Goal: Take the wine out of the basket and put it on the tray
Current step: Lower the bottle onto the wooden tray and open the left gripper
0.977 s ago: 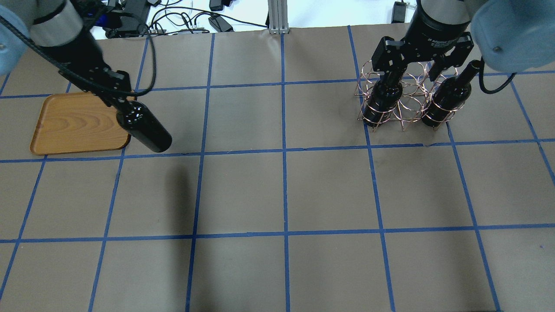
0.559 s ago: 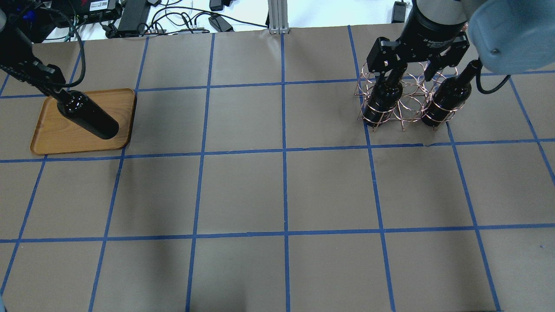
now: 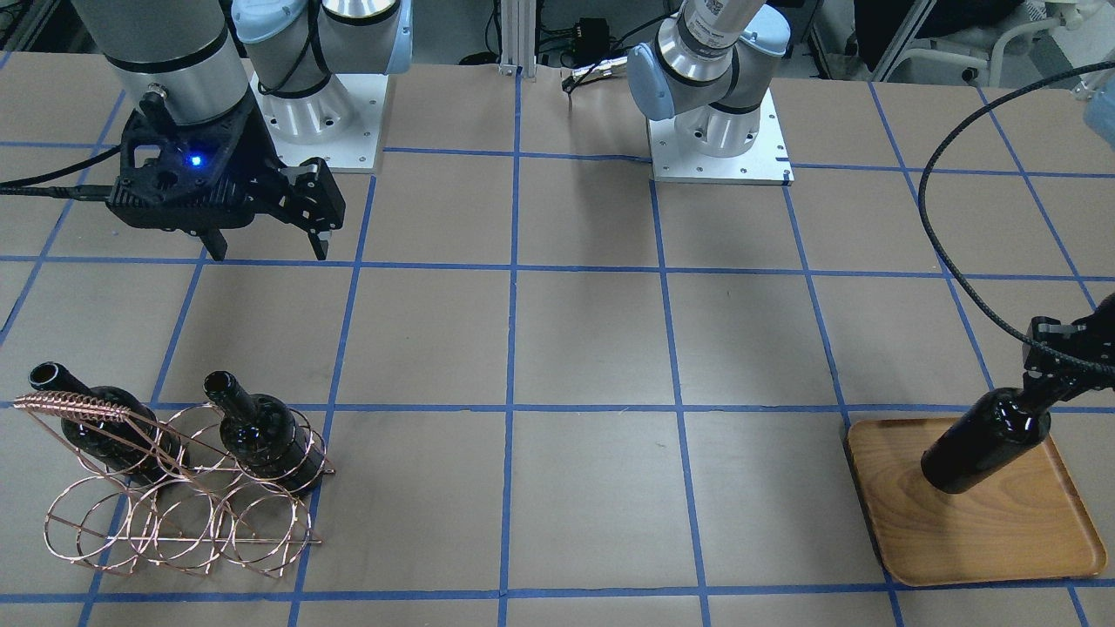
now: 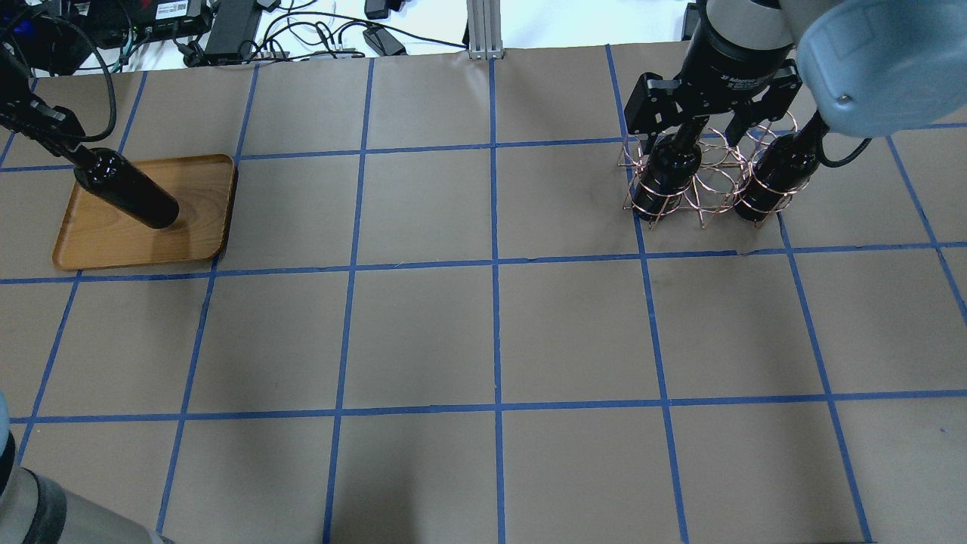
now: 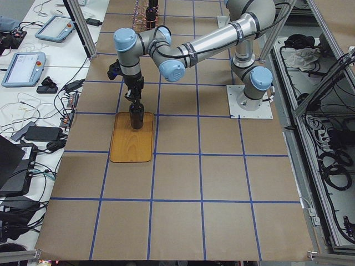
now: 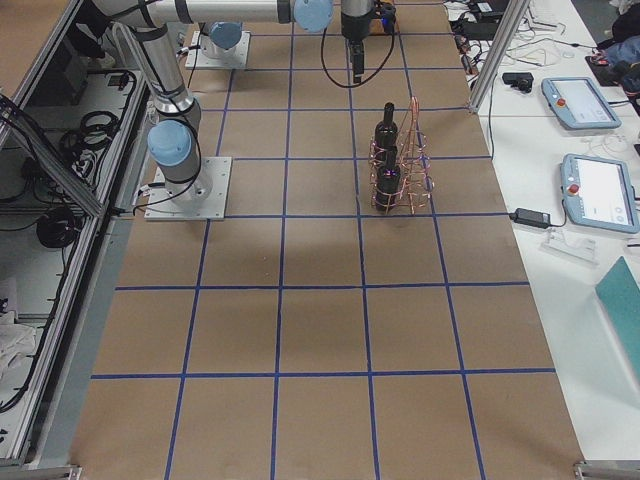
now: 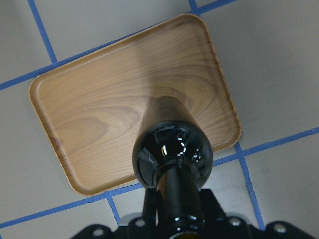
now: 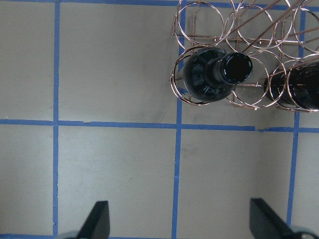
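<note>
Now the left gripper (image 3: 1050, 370), holding the wine (image 3: 980, 444) by its neck, should keep it straight up over the tray (image 3: 1028, 540) and let go only once it sits flat.

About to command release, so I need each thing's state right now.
wine: upright, neck gripped, base at tray; contact unclear.
left tool: shut on wine neck.
right tool: open, empty, raised.
basket: standing on table, holding two bottles.
tray: flat on table.
</note>
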You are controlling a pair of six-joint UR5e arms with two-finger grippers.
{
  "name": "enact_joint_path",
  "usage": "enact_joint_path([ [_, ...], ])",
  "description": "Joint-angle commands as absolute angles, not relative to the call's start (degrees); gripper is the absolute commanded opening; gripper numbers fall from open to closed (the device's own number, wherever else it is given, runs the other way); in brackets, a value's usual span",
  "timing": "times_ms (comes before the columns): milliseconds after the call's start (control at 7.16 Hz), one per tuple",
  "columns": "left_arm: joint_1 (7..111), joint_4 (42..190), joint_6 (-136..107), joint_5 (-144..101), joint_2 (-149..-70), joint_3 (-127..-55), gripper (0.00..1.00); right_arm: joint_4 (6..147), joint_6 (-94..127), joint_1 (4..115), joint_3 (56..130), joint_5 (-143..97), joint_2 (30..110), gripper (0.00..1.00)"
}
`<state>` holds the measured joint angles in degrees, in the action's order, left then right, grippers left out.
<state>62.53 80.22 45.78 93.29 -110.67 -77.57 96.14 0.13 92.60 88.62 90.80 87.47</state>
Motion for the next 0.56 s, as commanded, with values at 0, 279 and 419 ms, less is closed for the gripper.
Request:
enact_joint_path([
  [0, 61.96, 80.42, 45.44, 93.60, -112.32, -77.08, 0.00, 95.98, 0.00, 92.64, 88.68, 91.40, 87.45, 1.00],
  [279, 61.96, 81.47, 45.61, 92.91, -112.41, -76.99, 0.25, 95.98, -0.09, 92.64, 88.68, 91.49, 87.45, 1.00],
  [419, 61.79, 81.47, 45.70, 91.86, -112.15, -76.91, 0.85, 96.50, -0.09, 92.64, 88.68, 91.32, 87.45, 1.00],
])
